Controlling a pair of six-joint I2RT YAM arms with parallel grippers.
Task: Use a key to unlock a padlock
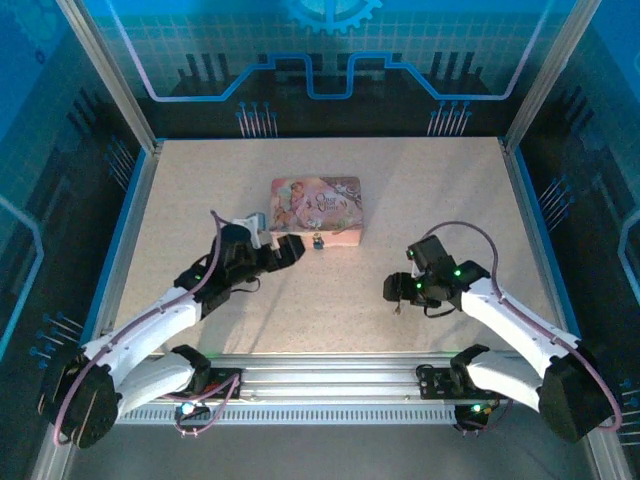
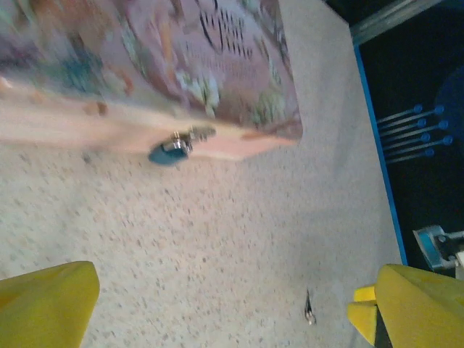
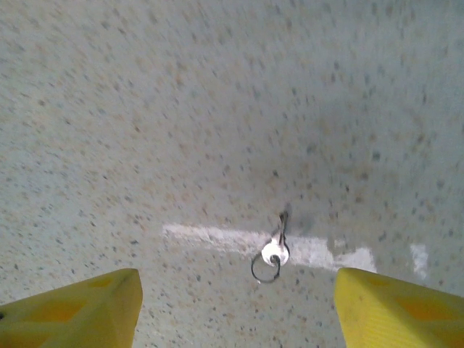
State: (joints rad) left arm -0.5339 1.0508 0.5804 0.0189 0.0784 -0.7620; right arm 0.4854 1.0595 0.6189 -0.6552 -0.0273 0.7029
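Note:
The tiny bluish padlock (image 1: pixel 319 241) (image 2: pixel 168 151) hangs at the front wall of the pink illustrated tin (image 1: pixel 316 208) (image 2: pixel 181 65). My left gripper (image 1: pixel 292 248) (image 2: pixel 232 319) hovers just left of the padlock, open and empty, its yellow fingers (image 2: pixel 45 304) wide apart. The thin key (image 1: pixel 398 309) (image 3: pixel 276 243) (image 2: pixel 309 307), with a small wire ring on its head, lies flat on the speckled table. My right gripper (image 1: pixel 396 291) (image 3: pixel 235 312) is right over it, open. Its fingertips (image 3: pixel 72 313) are still above the key without touching it.
The tabletop (image 1: pixel 250 330) is speckled beige, bounded by blue rails left and right and a dark back wall with blue circuit graphics. A pale reflective streak (image 3: pixel 217 238) crosses the surface beside the key. Both arm bases sit along the near rail (image 1: pixel 330 375).

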